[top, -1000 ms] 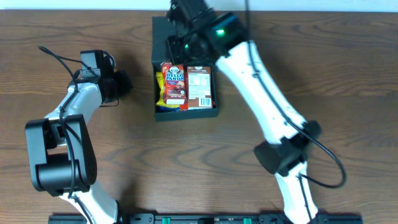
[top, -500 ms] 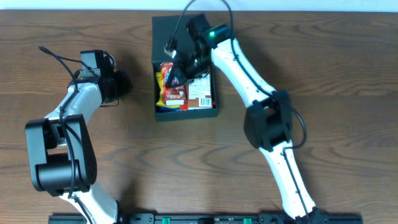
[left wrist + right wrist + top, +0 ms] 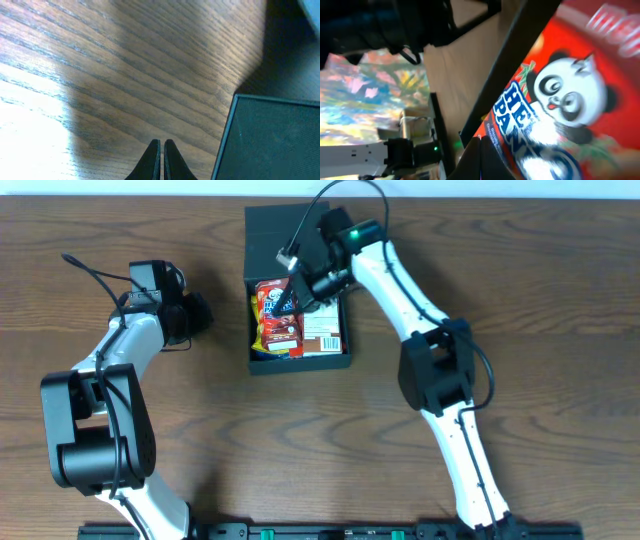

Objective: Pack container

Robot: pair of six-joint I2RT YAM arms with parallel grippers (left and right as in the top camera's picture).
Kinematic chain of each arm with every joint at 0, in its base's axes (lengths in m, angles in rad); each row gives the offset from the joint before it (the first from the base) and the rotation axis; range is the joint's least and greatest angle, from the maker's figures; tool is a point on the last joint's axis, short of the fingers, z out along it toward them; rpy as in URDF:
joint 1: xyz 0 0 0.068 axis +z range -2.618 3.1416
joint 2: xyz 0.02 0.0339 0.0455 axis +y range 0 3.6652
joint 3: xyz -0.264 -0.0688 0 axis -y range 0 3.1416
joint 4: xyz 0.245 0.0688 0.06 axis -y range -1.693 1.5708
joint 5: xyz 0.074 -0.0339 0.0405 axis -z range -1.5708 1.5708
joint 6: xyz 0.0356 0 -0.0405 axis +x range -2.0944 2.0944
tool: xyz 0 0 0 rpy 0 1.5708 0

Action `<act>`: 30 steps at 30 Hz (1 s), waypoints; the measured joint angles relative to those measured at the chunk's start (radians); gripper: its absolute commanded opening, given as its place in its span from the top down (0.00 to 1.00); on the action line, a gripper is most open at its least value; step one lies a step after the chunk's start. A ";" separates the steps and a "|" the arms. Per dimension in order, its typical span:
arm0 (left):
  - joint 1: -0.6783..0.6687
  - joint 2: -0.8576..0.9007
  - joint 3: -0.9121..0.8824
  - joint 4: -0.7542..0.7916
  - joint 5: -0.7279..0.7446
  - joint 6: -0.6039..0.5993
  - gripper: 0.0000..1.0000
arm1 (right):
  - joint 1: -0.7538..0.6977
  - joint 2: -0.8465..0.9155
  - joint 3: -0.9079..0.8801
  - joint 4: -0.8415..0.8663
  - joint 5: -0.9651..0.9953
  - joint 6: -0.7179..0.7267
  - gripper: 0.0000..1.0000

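Observation:
The black container (image 3: 300,363) stands at the back centre with its flap lid (image 3: 275,230) open behind it. Inside lie a red Hello Panda packet (image 3: 280,315), a yellow packet (image 3: 257,320) and a brown packet (image 3: 323,328) showing its nutrition label. My right gripper (image 3: 293,295) is shut, low over the red packet's upper part. In the right wrist view the shut fingertips (image 3: 480,147) sit at the edge of the red packet (image 3: 570,100), beside the container's wall (image 3: 505,65). My left gripper (image 3: 203,315) is shut and empty on the table, left of the container (image 3: 270,140). Its fingertips (image 3: 161,146) show in the left wrist view.
The wooden table (image 3: 560,300) stretches to both sides of the container. My right arm (image 3: 435,370) reaches over the table from the front right. My left arm's base (image 3: 216,531) stands at the front left.
My right gripper came from above the open lid down into the container, onto the red packet. The right arm's elbow swung left. The left arm has not moved.

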 measured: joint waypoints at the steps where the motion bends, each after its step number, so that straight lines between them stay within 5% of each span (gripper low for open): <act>1: 0.000 0.000 0.000 0.012 0.000 -0.014 0.94 | -0.012 -0.017 0.000 0.018 0.002 -0.001 0.99; 8: -0.005 0.000 0.000 0.076 0.028 -0.105 0.94 | -0.183 -0.193 0.009 0.092 0.121 0.010 0.99; 15: -0.074 0.000 0.000 0.082 0.015 -0.191 0.94 | -0.258 -0.104 0.005 0.048 0.278 0.088 0.98; 30: -0.173 0.000 0.000 0.084 -0.015 -0.269 0.94 | -0.173 -0.010 -0.018 -0.425 0.453 0.034 0.98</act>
